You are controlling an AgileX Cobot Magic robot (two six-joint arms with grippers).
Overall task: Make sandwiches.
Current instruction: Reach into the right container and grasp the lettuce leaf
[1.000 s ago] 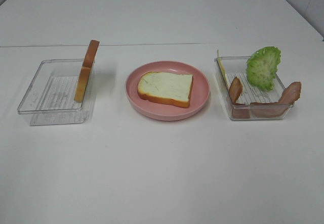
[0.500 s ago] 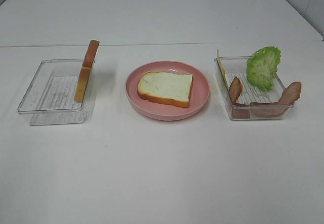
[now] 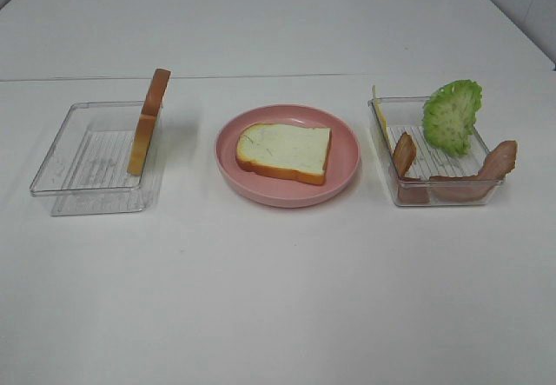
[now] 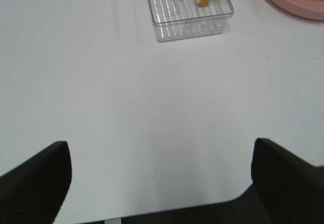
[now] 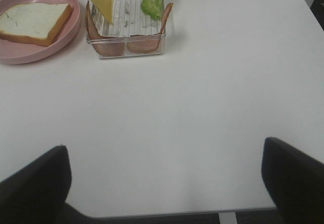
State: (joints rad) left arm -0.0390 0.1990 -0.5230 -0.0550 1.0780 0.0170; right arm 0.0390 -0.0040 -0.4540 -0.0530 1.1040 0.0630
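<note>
On the left, the left gripper (image 4: 159, 148) hangs over bare table with its jaws wide apart and empty, and the standing bread slice (image 3: 148, 133) leans on its edge in the left tray (image 3: 65, 155). In the middle the flat bread slice (image 3: 285, 150) lies on the pink plate (image 3: 287, 195). At the right the cheese (image 3: 380, 120), lettuce (image 3: 452, 117) and bacon (image 3: 486, 172) wait in the right tray (image 3: 432, 161), and the right gripper (image 5: 164, 148) is also spread open, holding nothing. Nothing has moved since a second ago, so I judge that the sandwich has only its base and the fillings come next.
</note>
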